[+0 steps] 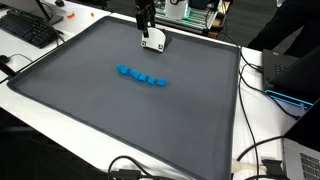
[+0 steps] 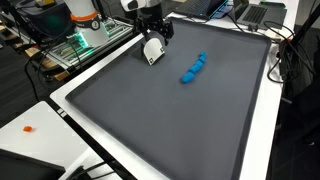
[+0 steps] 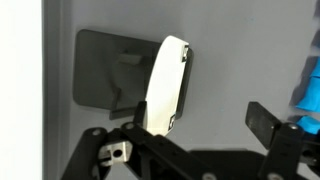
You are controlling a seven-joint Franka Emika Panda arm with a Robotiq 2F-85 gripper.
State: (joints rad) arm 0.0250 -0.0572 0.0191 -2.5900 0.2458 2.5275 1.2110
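A white, flat, rounded object (image 1: 153, 41) lies near the far edge of a dark grey mat (image 1: 120, 110); it also shows in the other exterior view (image 2: 152, 50). My gripper (image 1: 146, 28) (image 2: 156, 30) hangs right above it. In the wrist view the gripper (image 3: 200, 118) is open. Its left finger is against the tilted white object (image 3: 167, 85), and its right finger stands well apart over bare mat. A short row of blue blocks (image 1: 141, 76) (image 2: 193, 68) lies in the middle of the mat, apart from the gripper. A blue edge (image 3: 308, 90) shows at the right of the wrist view.
The mat sits on a white table (image 1: 225, 165). A black keyboard (image 1: 30, 30) lies off the mat's corner. Cables (image 1: 262, 150) and a dark box (image 1: 290, 75) lie beside the mat. A green-lit rack (image 2: 75, 45) stands behind the arm. A small orange thing (image 2: 28, 128) lies on the table.
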